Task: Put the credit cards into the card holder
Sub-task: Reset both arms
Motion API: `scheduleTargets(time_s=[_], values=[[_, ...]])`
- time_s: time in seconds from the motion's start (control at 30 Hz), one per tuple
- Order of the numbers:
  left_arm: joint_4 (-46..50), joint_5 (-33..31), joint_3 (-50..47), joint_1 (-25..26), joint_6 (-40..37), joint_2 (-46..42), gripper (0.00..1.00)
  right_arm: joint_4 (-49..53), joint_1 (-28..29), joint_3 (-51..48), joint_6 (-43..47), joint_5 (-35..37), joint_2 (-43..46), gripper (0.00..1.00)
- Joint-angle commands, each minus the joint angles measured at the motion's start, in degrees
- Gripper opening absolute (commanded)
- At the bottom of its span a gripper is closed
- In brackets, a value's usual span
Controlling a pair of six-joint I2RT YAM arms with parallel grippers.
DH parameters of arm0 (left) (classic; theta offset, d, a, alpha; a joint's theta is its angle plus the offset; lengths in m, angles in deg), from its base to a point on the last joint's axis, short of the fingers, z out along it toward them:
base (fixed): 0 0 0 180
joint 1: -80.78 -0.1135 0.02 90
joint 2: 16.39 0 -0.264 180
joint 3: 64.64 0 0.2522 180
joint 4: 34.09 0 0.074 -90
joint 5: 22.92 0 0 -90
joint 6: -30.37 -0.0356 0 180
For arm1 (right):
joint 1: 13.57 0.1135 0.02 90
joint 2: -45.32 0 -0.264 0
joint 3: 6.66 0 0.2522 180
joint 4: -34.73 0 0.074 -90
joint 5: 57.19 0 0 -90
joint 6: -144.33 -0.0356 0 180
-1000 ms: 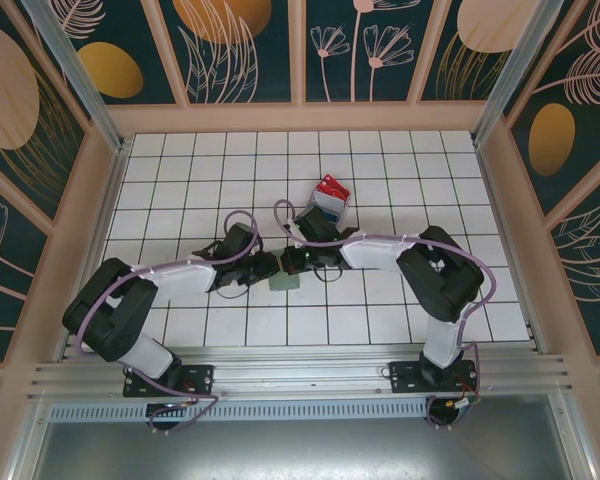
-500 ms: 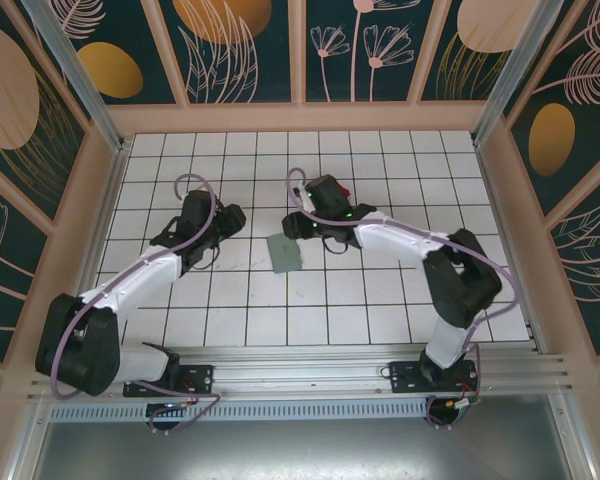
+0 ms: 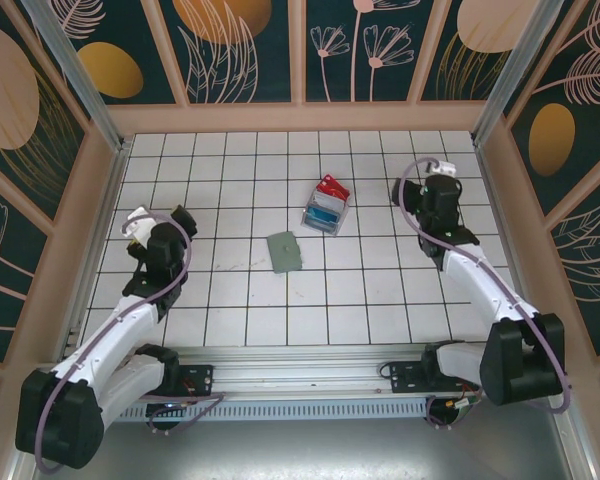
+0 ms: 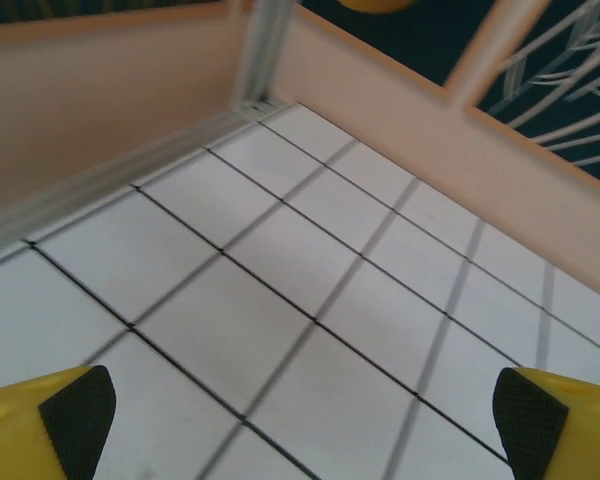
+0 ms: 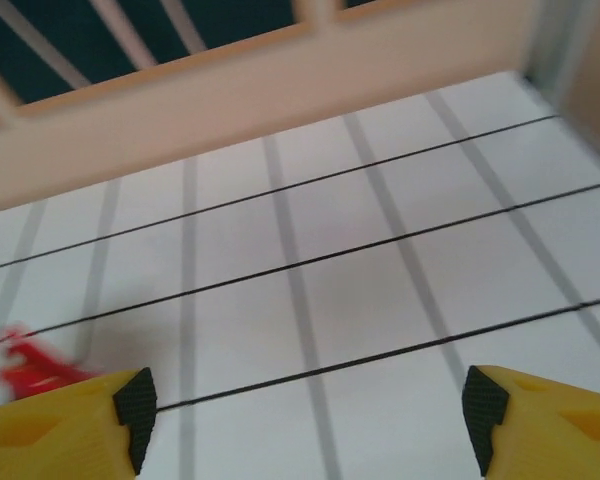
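Top view: the grey-green card holder point(image 3: 284, 252) lies flat near the middle of the white tiled table point(image 3: 380, 290). Just beyond it to the right, not touching it, a small clear tray point(image 3: 309, 219) holds the credit cards point(image 3: 331, 189), red at the far end and blue at the near end. The left tool point(image 4: 302, 412) hangs released over bare tiles near the left wall. The right tool point(image 5: 310, 405) is likewise spread wide and empty near the right wall. Both are well apart from the card holder.
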Motion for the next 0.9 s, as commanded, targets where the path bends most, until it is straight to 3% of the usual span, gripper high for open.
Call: scheduleTargets(time_s=[0.0, 0.13, 0.27, 0.43, 0.53, 0.67, 0.87], values=[[-13.04, -13.30, -4.23, -0.73, -6.26, 1.27, 0.98, -17.24, -1.47, -9.95, 2.37, 10.72, 1.35, 0.86], [-33.04, -15.12, -11.21, -3.22, -16.31, 6.97, 0.99, -26.05, -6.25, -15.31, 1.27, 10.49, -0.57, 0.88], [-39.84, -12.75, -11.76, -6.08, -19.31, 13.96, 0.99, -35.65, -11.16, -21.60, -0.50, 6.95, -2.49, 0.87], [-50.08, -8.77, -12.30, -8.80, -21.17, 22.53, 0.99, -48.60, -12.61, -28.49, 2.21, 6.64, -5.84, 0.87], [-60.26, -2.19, -13.78, -9.63, -25.66, 26.78, 0.99, -50.40, -12.82, -29.00, 3.03, 4.77, -7.27, 0.87], [-63.84, 12.22, -13.59, -9.77, -31.71, 29.92, 0.99, -66.24, -15.04, -35.47, 0.34, -1.47, -10.13, 0.87], [-67.16, 16.59, -15.75, -10.50, -32.02, 30.01, 0.99, -64.57, -13.33, -33.01, 3.68, -4.00, -12.20, 0.87]])
